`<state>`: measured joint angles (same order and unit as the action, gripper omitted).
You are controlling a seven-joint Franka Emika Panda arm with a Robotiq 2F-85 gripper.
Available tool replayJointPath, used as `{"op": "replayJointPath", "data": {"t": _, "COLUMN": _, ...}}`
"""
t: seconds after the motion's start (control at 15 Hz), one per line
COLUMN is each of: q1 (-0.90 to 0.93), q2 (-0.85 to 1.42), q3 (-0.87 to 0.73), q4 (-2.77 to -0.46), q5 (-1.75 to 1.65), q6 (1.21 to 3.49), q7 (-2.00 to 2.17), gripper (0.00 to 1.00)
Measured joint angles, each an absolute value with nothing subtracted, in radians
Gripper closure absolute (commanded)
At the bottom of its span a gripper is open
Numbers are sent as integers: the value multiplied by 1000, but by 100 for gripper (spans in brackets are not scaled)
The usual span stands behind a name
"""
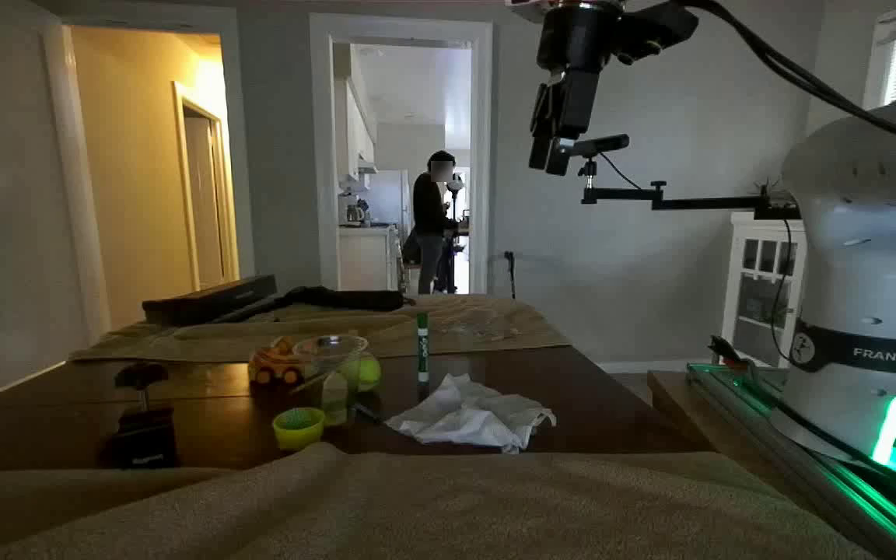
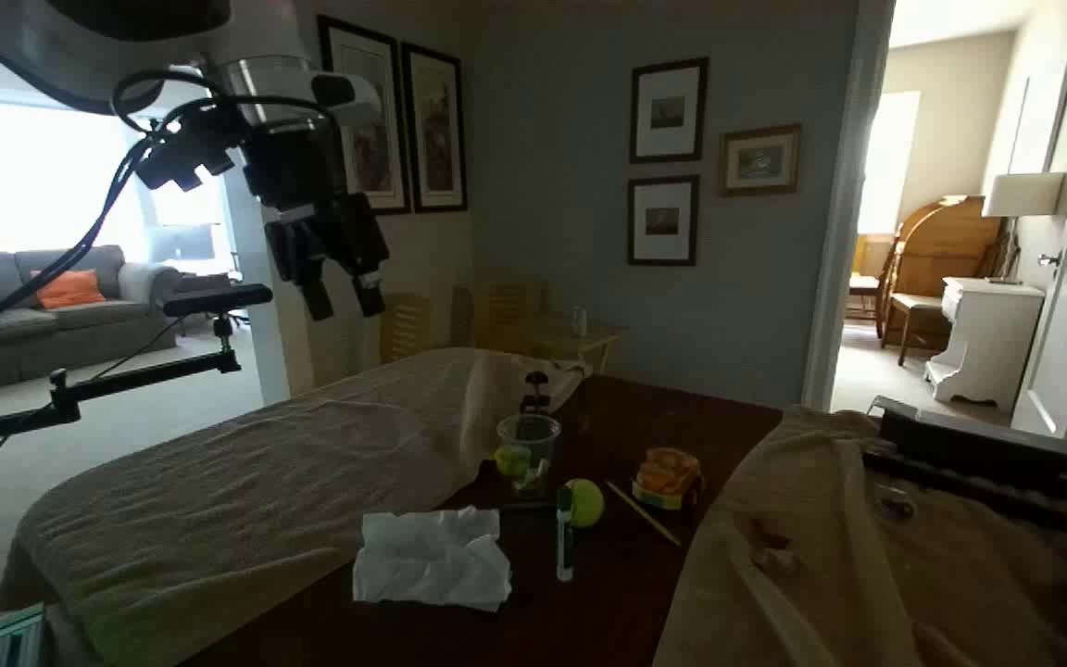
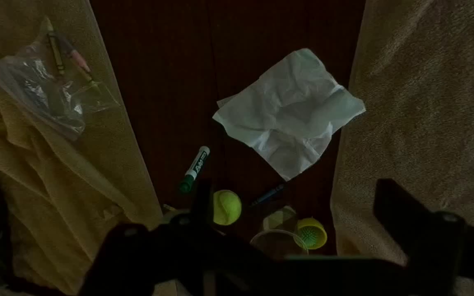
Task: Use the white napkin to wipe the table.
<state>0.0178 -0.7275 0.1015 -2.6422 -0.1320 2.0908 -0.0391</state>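
In an exterior view I see the marker [image 1: 423, 348] standing cap-up, so I'll take pos. off that. The white napkin [image 1: 470, 414] lies crumpled on the table [image 1: 603, 424] just beside the marker, a fold poking up. Ball [image 1: 370, 373] & clear cup [image 1: 327, 359] are nr the marker too. My gripper [image 1: 547, 162] hangs well above marker ht.; it's turned so I can't judge the gap here.

In an exterior view the fingers [image 2: 316, 298] are spread well apart, nothing btwn them. Napkin looks loosely spread next to the marker, edges ruffled.

Wrist view: fingers wide apart here too, no hold on anything. Napkin shows whole; its corner farthest from the marker looks to lap onto the edge of the towel [image 3: 418, 102]. Pick-up's not done yet, IMO. Handling, my guess: v. light, limp & thin, may skid on the table or tear if dragged hard. Best hold = a raised fold nr the napkin's middle, on the half away from the marker so I don't tip it. Pinch low, tips almost on the table, & get a good bunch b/c a thin corner would prob. slip out.
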Motion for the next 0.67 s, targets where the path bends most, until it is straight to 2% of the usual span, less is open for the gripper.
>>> {"op": "replayJointPath", "data": {"t": 0.67, "q1": 18, "q2": -687, "q3": 77, "q4": -2642, "q5": -131, "q6": 2101, "q7": -40, "gripper": 0}}
